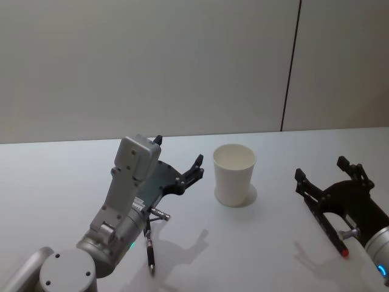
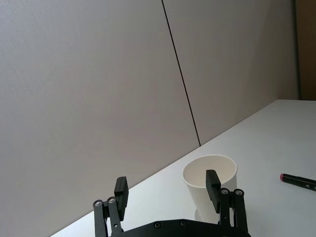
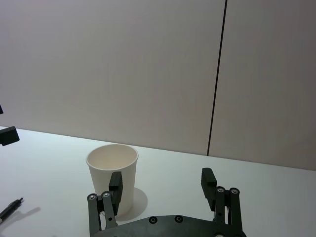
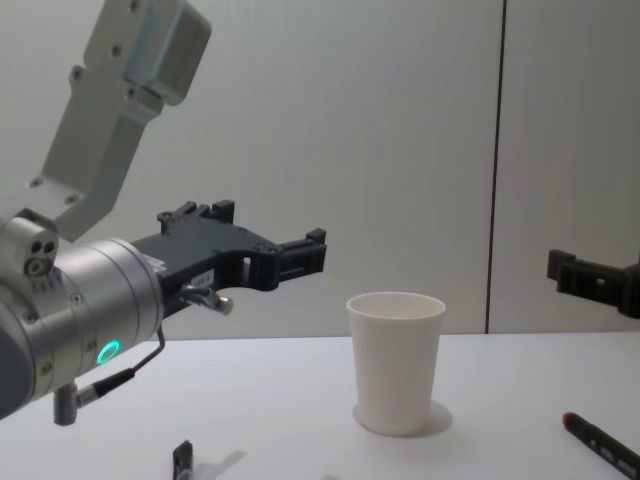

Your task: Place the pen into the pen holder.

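The pen holder [image 1: 234,173], a plain white paper cup, stands upright at mid-table. It appears too in the chest view [image 4: 395,360], the left wrist view [image 2: 197,174] and the right wrist view [image 3: 111,165]. A black pen [image 1: 150,252] lies on the table to the cup's left, below my left gripper [image 1: 178,152]. That gripper hovers open and empty above the table [image 2: 167,186], pointing toward the cup. A second dark pen with a red end [image 1: 337,240] lies on the right under my right gripper [image 1: 322,169], which is open and empty [image 3: 162,181].
The white table [image 1: 273,255] ends at a pale wall with one dark vertical seam [image 1: 290,67]. The black pen's tip [image 4: 182,458] and the red-ended pen [image 4: 600,445] lie near the front of the table, on either side of the cup.
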